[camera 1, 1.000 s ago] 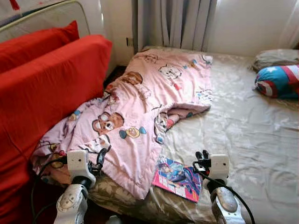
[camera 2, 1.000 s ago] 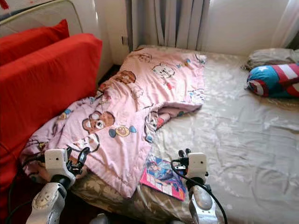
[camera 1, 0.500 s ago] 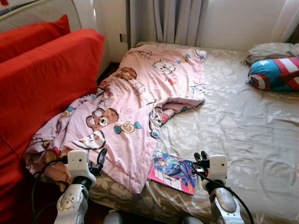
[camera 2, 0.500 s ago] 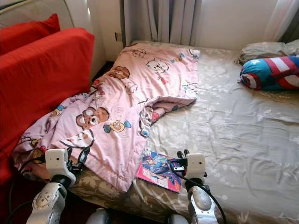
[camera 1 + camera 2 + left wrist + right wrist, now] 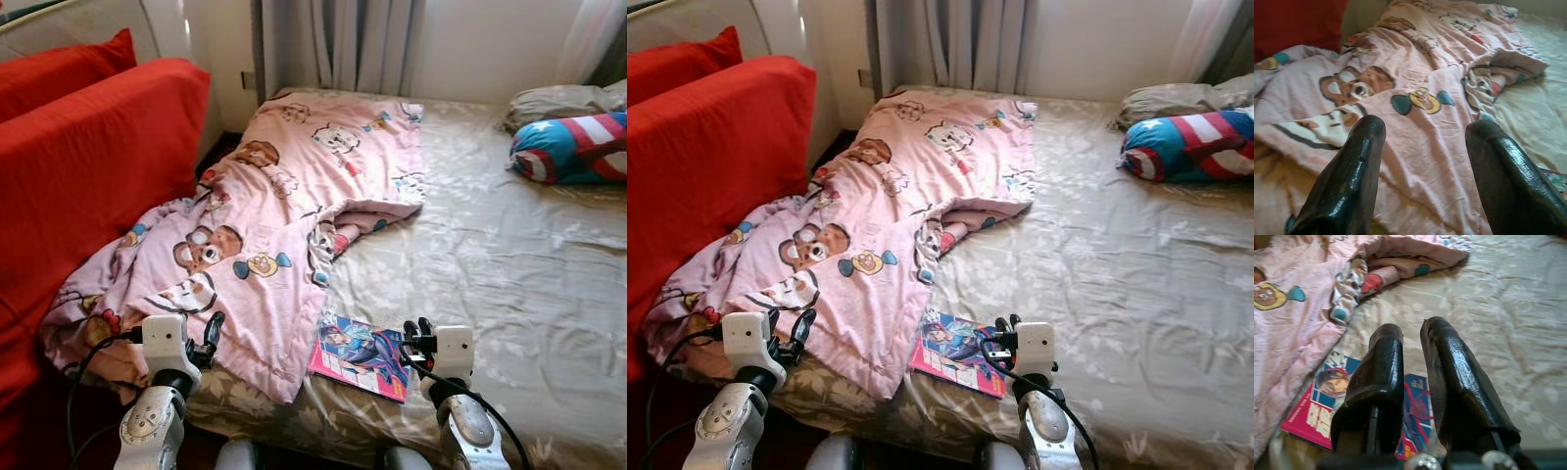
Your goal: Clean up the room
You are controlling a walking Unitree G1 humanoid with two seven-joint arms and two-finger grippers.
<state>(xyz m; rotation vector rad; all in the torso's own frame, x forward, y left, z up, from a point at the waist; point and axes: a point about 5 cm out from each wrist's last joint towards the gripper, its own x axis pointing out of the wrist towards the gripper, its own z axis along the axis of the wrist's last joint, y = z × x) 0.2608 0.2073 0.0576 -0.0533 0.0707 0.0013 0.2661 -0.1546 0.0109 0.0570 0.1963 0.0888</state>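
Closest to me, both of my arms are raised over the near edge of a bed. My left gripper (image 5: 1422, 161) hovers above the pink blanket (image 5: 284, 225), its two black fingers spread wide apart with nothing between them. My right gripper (image 5: 1411, 350) hangs over the magazine (image 5: 361, 356); its fingers sit close together with only a narrow gap, holding nothing.

The magazine is a colourful comic-style one with a pink border. It lies flat on the beige floral sheet (image 5: 509, 264) near the bed's front edge, just beside the lower hem of the blanket and just to the left of my right gripper.

The pink blanket is printed with cartoon bears and other figures. It lies rumpled across the left half of the bed, running from the near left corner, where it spills over the edge, up to the far side. One edge is folded back on itself near the middle of the bed.

Along my left stands a red sofa (image 5: 88, 186), with the blanket bunched against its base.

At the far right of the bed lies a blue, red and white pillow (image 5: 573, 147) with a star and stripes, and behind it what seems to be a beige pillow (image 5: 558, 98), partly cut off. Grey curtains (image 5: 338, 44) hang against the wall beyond the bed.
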